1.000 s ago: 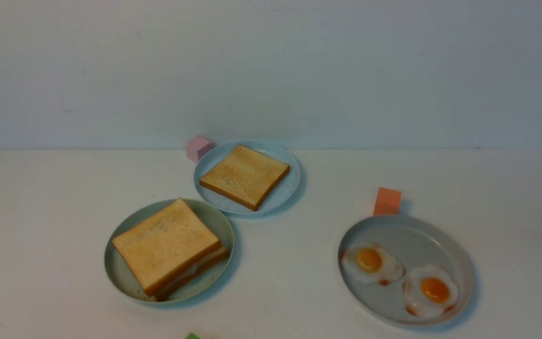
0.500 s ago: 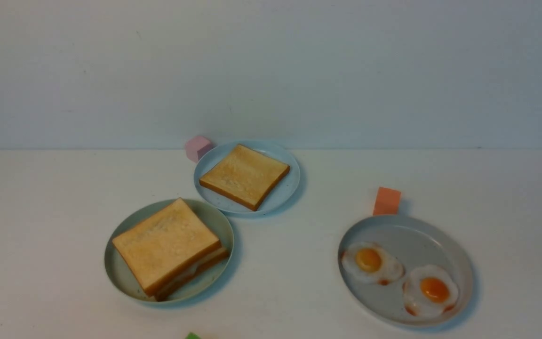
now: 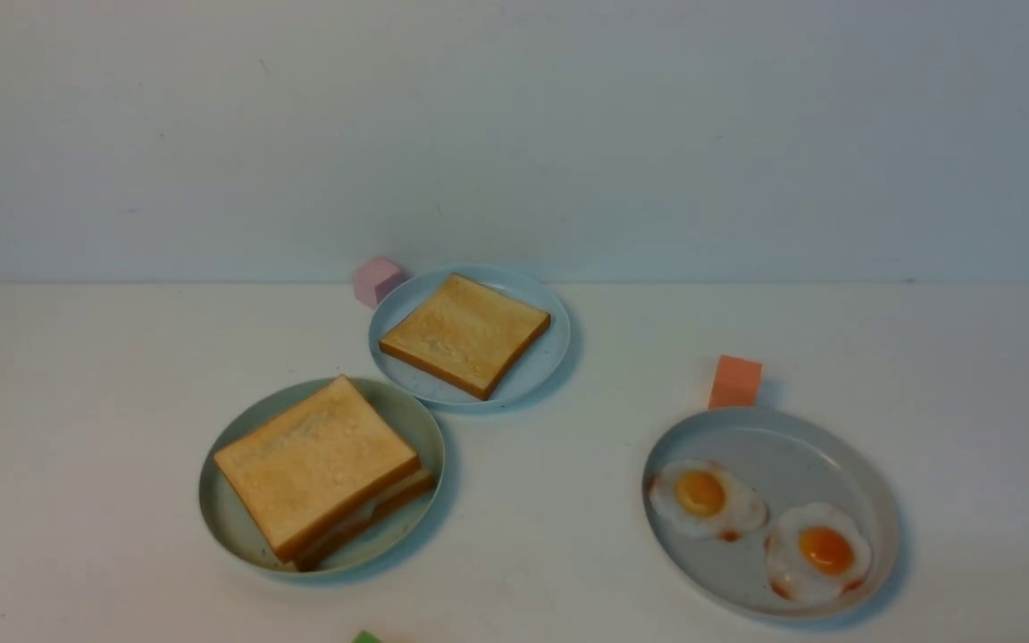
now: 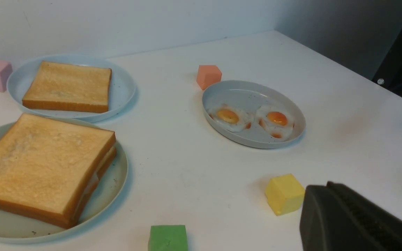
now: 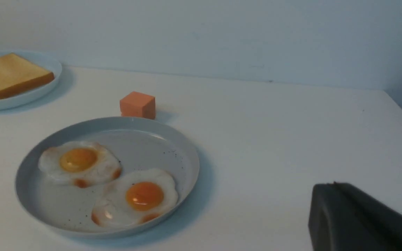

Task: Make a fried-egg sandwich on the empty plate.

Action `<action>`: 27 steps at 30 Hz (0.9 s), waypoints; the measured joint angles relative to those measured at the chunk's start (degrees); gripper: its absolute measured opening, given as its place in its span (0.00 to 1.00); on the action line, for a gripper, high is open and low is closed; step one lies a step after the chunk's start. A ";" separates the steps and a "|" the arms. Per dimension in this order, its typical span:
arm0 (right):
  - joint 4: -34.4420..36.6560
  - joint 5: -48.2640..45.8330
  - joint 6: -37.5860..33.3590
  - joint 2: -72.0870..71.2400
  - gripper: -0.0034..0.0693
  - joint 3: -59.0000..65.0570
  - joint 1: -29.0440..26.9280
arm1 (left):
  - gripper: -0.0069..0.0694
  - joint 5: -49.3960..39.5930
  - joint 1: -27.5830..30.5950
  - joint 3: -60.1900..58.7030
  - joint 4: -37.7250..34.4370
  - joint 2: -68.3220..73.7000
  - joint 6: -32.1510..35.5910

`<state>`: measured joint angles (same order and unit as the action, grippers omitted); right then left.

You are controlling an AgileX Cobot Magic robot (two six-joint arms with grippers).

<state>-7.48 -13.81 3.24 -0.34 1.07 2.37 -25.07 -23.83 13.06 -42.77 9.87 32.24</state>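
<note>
The fried-egg sandwich lies on the mint-green plate at the front left: two toast slices with a sliver of white egg between them. It also shows in the left wrist view. Neither gripper shows in the front view. My left gripper appears in its wrist view as a dark tip with the jaws together, empty, above the table near a yellow cube. My right gripper looks the same, shut and empty, to the right of the grey plate.
A single toast slice lies on the pale blue plate at the back. The grey plate at the right holds two fried eggs. Pink, orange and green cubes stand on the table.
</note>
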 joint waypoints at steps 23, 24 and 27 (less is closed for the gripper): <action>11.41 -6.38 -4.95 -0.23 0.04 0.38 0.00 | 0.10 -0.05 0.00 0.00 -0.07 0.00 0.00; 11.96 -7.08 -5.88 -0.23 0.04 0.25 0.00 | 0.10 -0.05 0.00 0.00 -0.07 0.00 0.00; 12.69 -7.76 -7.25 -0.23 0.04 0.12 0.00 | 0.10 0.01 0.00 0.00 -0.07 0.00 0.00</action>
<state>5.21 -21.56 -4.00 -0.57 1.20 2.37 -25.06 -23.83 13.06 -42.84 9.87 32.24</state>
